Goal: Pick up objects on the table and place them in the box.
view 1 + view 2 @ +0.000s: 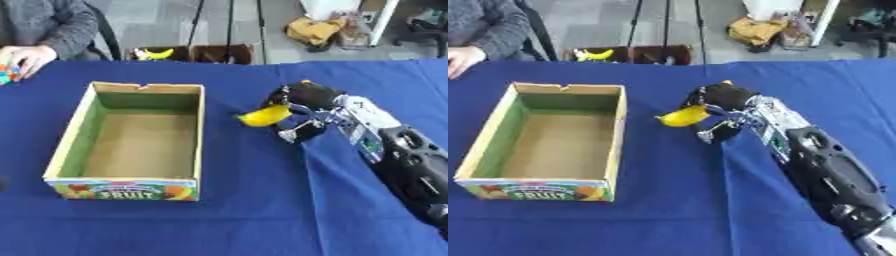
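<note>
My right hand (304, 104) comes in from the lower right and is curled round a yellow banana (265, 116), whose free end points left toward the box. The banana hangs just above the blue cloth, a short way right of the box's right wall. The open cardboard box (199, 135) with green inner walls and a fruit picture on its front stands left of centre, and nothing lies in it. My left hand shows in neither view.
The table is covered with a blue cloth (289, 215). A person sits at the far left corner, one hand (26, 57) resting on small coloured things (7, 74) at the table's edge. Beyond the far edge stand crates, one holding a banana (156, 53).
</note>
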You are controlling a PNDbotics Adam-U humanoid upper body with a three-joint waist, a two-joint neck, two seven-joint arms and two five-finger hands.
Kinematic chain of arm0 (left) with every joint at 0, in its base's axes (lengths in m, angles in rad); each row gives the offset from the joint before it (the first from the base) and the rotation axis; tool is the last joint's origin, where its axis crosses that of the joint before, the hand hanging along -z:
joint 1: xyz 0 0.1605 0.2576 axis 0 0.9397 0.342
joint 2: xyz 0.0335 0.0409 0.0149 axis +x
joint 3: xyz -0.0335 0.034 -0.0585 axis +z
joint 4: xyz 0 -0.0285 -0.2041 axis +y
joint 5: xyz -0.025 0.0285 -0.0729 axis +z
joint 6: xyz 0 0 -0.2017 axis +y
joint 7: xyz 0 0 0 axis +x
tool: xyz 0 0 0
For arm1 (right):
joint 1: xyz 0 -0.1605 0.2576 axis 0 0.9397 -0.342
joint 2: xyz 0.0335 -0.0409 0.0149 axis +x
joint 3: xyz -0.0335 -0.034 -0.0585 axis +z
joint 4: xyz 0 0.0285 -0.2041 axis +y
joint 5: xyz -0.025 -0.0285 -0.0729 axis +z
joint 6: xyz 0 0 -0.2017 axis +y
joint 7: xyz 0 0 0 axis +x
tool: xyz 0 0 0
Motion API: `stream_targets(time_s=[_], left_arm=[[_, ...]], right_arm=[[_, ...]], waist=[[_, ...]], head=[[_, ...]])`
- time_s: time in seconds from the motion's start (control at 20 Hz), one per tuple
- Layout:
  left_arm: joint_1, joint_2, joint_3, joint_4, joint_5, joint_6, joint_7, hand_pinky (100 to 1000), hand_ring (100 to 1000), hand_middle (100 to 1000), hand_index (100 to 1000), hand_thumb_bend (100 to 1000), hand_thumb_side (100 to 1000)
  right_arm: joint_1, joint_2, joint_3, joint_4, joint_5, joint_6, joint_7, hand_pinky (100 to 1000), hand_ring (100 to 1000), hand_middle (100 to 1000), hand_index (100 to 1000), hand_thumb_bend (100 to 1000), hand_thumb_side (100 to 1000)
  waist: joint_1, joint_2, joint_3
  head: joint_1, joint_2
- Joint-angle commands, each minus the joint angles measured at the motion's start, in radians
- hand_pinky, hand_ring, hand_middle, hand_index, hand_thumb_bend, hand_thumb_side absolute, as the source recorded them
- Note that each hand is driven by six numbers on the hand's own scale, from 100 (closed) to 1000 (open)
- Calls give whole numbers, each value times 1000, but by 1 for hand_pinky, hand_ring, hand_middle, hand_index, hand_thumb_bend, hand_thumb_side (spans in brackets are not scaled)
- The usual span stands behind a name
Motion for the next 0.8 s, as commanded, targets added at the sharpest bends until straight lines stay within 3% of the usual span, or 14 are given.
stream_targets(time_s=[0.05,0.45,0.8], left_arm=[[-4,32,9,-17,8,1,3,578,575,593,754,135,1000],[-4,49,2,-26,25,-1,-1,579,575,593,754,135,1000],[-19,46,-21,-45,60,-10,-28,579,575,593,753,134,1000]], right_arm=[[-33,-44,-2,-66,-39,5,16,814,677,630,719,100,228],[-92,-36,30,-198,-120,-7,50,818,682,634,720,100,214],[-129,38,77,-187,-159,-20,112,813,675,630,722,100,211]], waist=[[-2,-25,1],[-9,-52,17],[1,-65,75]], head=[[5,-5],[2,2],[-32,12]])
